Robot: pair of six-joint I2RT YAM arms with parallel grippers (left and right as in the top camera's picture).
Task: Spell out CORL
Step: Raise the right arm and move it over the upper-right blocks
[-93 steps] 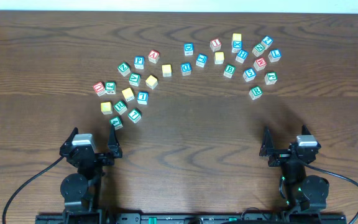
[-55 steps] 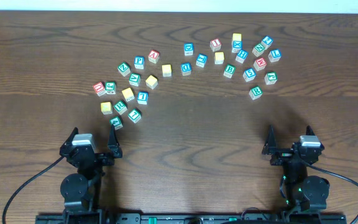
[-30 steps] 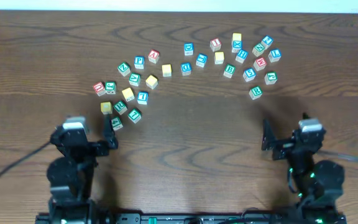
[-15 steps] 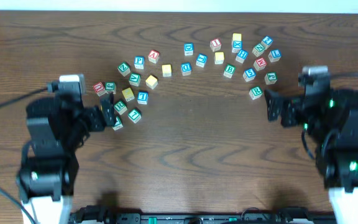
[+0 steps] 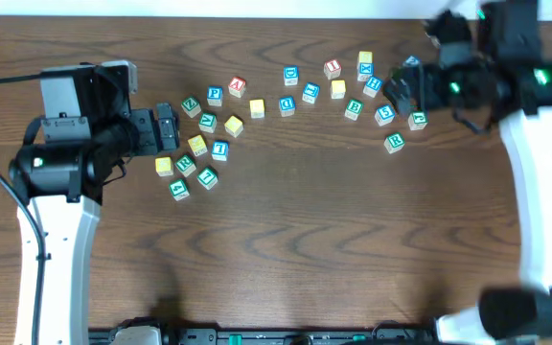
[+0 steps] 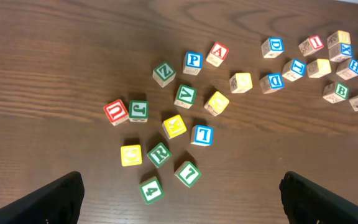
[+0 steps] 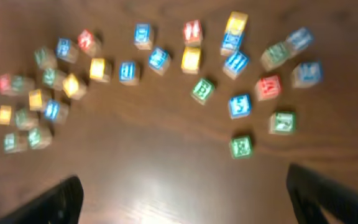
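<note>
Letter blocks (image 5: 287, 105), scattered in an arc on the worktop (image 5: 286, 240): likely light, rigid wooden cubes, best pinched across opposite flat sides; left claw (image 6: 180, 186) and right claw (image 7: 182, 186) both gape wide, empty

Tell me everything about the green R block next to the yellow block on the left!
The small wooden cube with a green R face sits flat on the dark wooden table, turned a little askew. A yellow-topped block lies close beside it; a green 7 block and a green 4 block sit nearby, apart. Nothing grips it.
</note>
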